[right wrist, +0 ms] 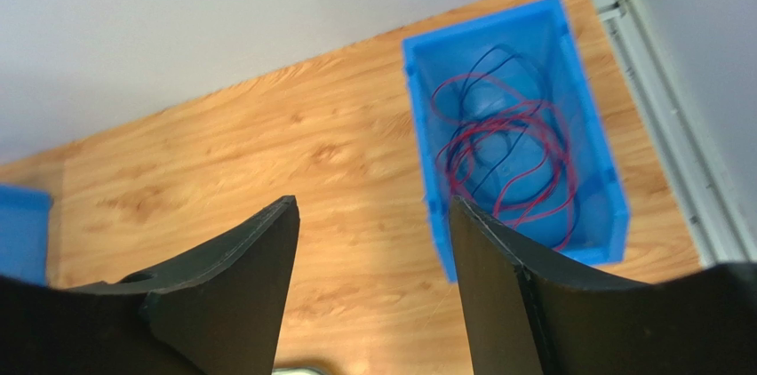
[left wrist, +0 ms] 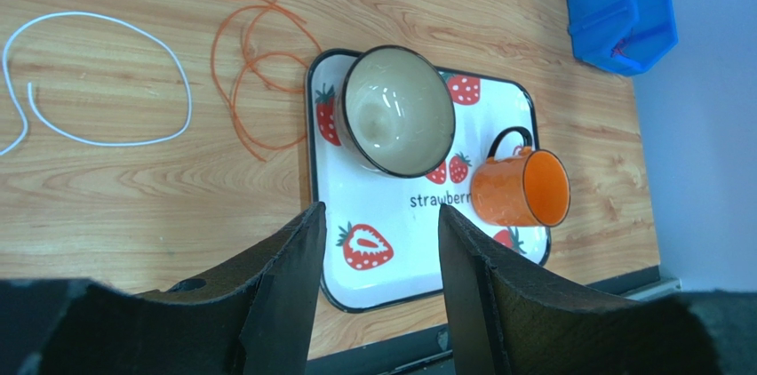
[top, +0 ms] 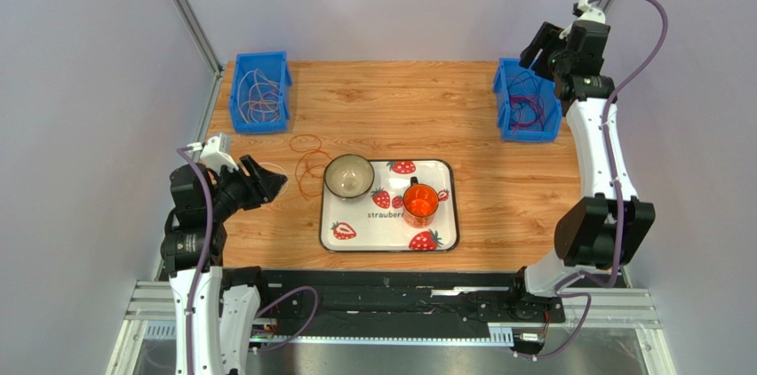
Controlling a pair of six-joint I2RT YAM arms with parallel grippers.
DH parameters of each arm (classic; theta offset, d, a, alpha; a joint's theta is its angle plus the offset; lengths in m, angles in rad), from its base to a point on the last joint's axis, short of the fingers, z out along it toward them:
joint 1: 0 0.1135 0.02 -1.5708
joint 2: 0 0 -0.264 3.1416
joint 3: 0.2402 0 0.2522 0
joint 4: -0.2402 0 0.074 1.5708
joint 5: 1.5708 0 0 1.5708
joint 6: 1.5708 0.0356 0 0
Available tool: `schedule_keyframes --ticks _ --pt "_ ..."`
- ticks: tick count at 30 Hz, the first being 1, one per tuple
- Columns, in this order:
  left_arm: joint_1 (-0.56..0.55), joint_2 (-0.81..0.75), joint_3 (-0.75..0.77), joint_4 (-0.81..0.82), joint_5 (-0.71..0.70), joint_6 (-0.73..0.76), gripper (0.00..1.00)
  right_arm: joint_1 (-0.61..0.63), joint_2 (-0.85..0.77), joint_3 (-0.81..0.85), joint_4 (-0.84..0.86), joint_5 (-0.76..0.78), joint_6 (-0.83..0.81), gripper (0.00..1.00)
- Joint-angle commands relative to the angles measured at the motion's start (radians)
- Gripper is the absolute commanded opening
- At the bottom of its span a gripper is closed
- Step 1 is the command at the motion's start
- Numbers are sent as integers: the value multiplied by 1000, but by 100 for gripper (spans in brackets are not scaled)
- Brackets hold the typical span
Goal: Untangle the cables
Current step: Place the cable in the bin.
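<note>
**Orange cable (left wrist: pixel 258 59) may snag tray (left wrist: pixel 391 184)**

It lies on table (left wrist: pixel 133 197) right by tray rim, white cable (left wrist: pixel 187 95) beside. Left gripper (left wrist: pixel 378 215) and right gripper (right wrist: pixel 373 206) both spread, empty. Pulling could drag tray. Red/dark bundle (right wrist: pixel 506 144) in bin (right wrist: pixel 425 162) may lift as one.

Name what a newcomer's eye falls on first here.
A white rectangular tray printed with red strawberries sits mid-table, carrying a glossy beige bowl and a bright orange mug. The far-left blue plastic bin holds pale tangled cables, the far-right blue plastic bin red and dark tangled cables; loose orange cable loops lie left of the tray.
</note>
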Motion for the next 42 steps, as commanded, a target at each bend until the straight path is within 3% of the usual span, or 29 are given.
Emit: schedule_keyframes --ticks 1,8,14,19,25,32,42 --pt "-2 27 4 4 -84 -16 58 105 -141 -128 22 18 24 66" --pt "-2 85 20 -13 -191 -34 57 258 -328 -351 34 15 33 66" --pt "-2 162 26 -4 -332 -74 56 364 -475 -523 48 116 84 66" --pt "-2 264 50 18 -429 -122 54 490 -497 -558 -30 172 147 66" --pt "-2 330 54 96 -518 -215 55 597 -564 -702 11 184 205 65" --pt "-2 462 24 240 -549 -333 56 656 -627 -793 -6 183 244 64" --pt "-2 735 52 390 -590 -439 59 657 -761 -831 -79 210 167 64"
